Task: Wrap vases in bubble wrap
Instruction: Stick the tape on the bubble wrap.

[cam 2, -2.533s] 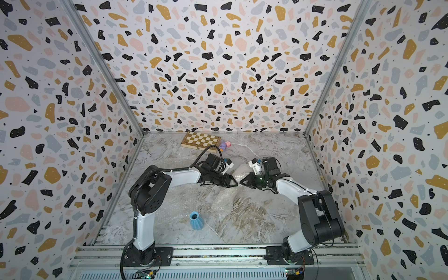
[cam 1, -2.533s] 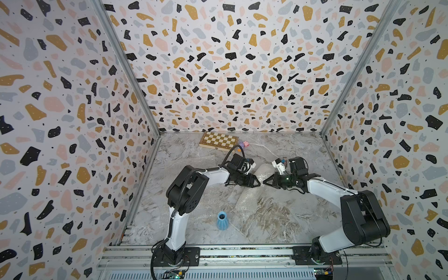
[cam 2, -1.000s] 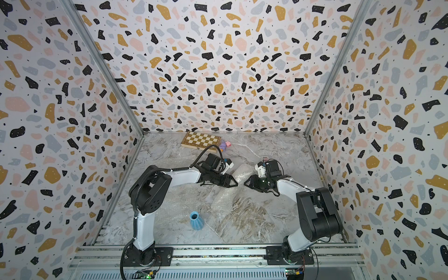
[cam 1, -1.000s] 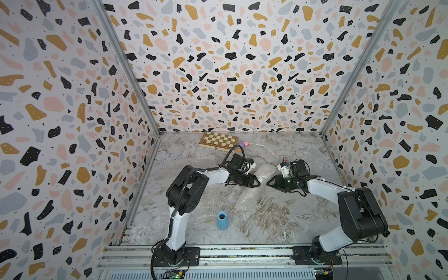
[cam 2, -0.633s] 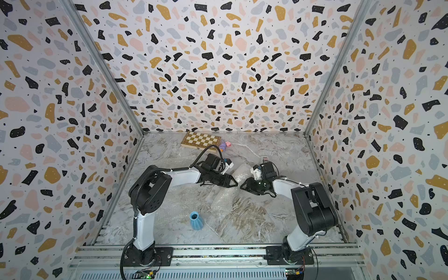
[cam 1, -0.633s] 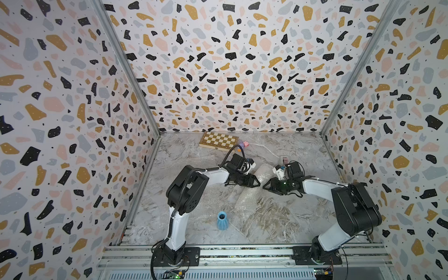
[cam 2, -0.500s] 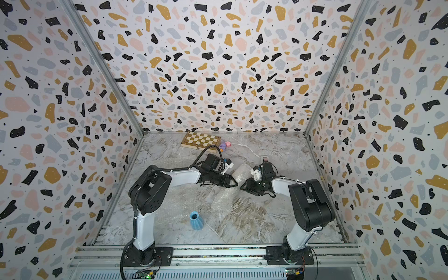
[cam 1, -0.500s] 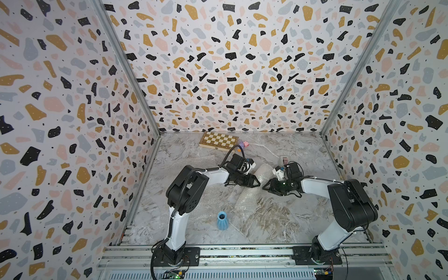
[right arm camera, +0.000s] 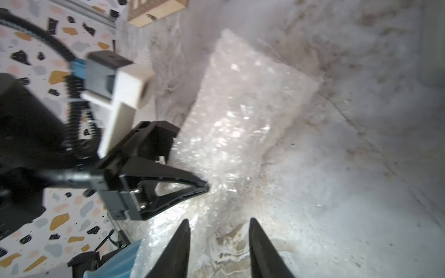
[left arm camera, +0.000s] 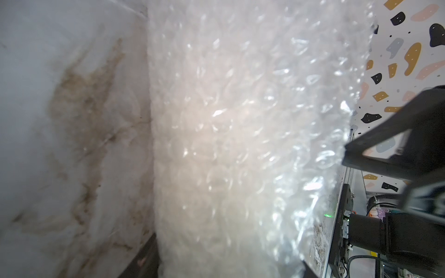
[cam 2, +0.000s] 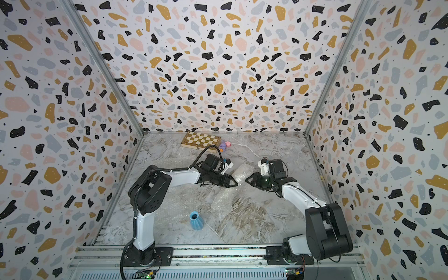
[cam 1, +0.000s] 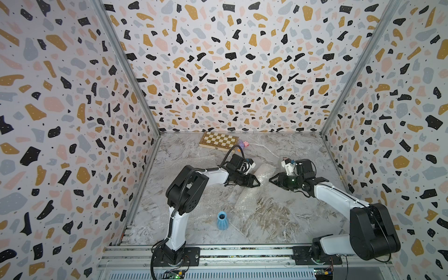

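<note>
Our left gripper (cam 1: 256, 181) is clamped across the rolled bubble wrap bundle (cam 1: 266, 170), with a finger pressed on each side of it. Our right gripper (right arm camera: 218, 223) hangs just beside that bundle, its jaws apart, and we see nothing held between them. We find the light blue vase (cam 1: 221, 220) upright near the front, well apart.

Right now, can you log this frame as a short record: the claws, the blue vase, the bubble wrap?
left claw: closed around the middle of the wrapped bundle
right claw: jaws apart, nothing gripped, facing the left claw across the bundle
wrapped bundle: lying on the marble table; cream tint shows through, contents not clearly seen
blue vase: upright, bare, near the front edge
loose bubble wrap: flat, between bundle and blue vase
</note>
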`<state>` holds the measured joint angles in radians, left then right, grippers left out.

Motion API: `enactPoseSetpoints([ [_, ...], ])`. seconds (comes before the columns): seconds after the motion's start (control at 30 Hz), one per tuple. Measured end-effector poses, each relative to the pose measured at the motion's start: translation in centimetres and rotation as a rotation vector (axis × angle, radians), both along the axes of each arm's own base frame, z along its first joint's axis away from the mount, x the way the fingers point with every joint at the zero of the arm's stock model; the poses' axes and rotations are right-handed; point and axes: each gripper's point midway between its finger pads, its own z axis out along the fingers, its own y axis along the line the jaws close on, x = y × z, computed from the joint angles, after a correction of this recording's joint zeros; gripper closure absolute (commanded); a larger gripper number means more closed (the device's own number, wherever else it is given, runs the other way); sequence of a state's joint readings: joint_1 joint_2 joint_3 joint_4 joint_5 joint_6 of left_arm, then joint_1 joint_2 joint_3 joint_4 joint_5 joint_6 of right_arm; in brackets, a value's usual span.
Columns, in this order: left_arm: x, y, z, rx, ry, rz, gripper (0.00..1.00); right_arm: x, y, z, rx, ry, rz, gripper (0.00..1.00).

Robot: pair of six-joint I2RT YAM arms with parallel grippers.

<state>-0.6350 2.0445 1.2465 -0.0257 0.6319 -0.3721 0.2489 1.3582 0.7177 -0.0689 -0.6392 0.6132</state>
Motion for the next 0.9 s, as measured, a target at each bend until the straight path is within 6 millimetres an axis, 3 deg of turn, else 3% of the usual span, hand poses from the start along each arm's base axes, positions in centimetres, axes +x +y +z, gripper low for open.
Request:
enactPoseSetpoints([
  [0.13, 0.0, 0.0, 0.0, -0.001, 0.002, 0.001, 0.46, -0.4, 2.0, -1.0, 0.045, 0.063, 0.045, 0.82],
  [0.33, 0.0, 0.0, 0.0, -0.005, 0.001, 0.0, 0.46, -0.1, 3.4, -3.8, 0.038, 0.166, 0.047, 0.89],
  [0.7, 0.4, 0.5, 0.0, 0.001, -0.001, 0.019, 0.46, 3.6, 5.1, -3.9, 0.062, 0.166, 0.034, 0.9],
  [0.9, 0.5, 0.7, 0.0, 0.003, -0.003, 0.024, 0.46, 3.0, 4.7, -3.3, 0.057, 0.133, 0.022, 0.9],
])
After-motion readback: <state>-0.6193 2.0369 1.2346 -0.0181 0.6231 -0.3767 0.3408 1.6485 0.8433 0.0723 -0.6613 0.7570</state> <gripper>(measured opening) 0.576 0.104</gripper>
